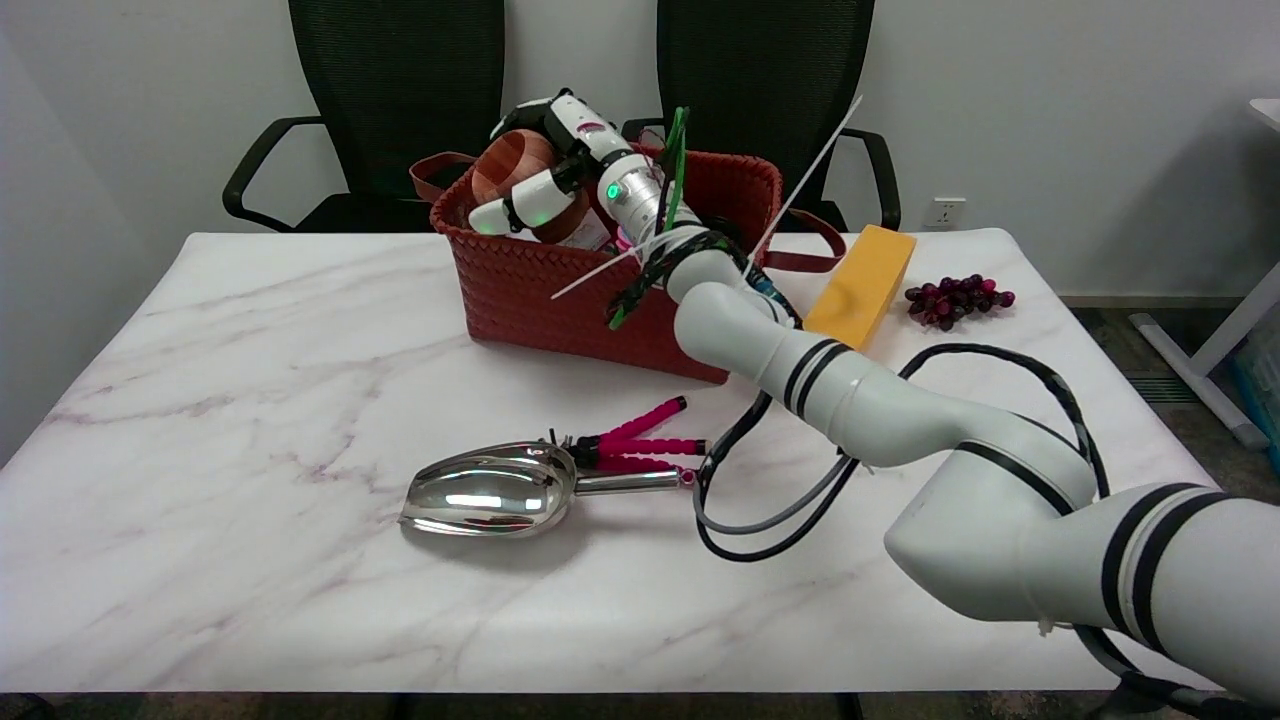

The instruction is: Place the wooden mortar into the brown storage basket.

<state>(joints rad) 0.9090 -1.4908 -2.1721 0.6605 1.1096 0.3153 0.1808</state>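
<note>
Although the wooden mortar is not yet set down, most of the task looks done: it hangs gripped in the right hand over the left end of the brown storage basket, its round mouth tipped toward the camera and its lower part dipping below the basket's near rim. The hand's fingers wrap round the mortar, one white finger crossing under its front and the black-and-white back of the hand lying against its right side, so the hand is holding the mortar, not spread free. Whether the mortar's base already touches anything inside the basket cannot be told, since the woven wall hides it. Just right of the mortar, inside the basket, show a pale packet and a bit of a pink lid, largely hidden behind the wrist. What is left, by my judgement, is to lower the mortar the last stretch into the basket, let it rest there, part the fingers and draw the hand back out. In front of the basket, well apart from it, lie a metal scoop and, touching its handle, a pink-legged tool. Just beside the basket's right end lies a yellow block, and farther right of the basket a bunch of dark grapes.
</note>
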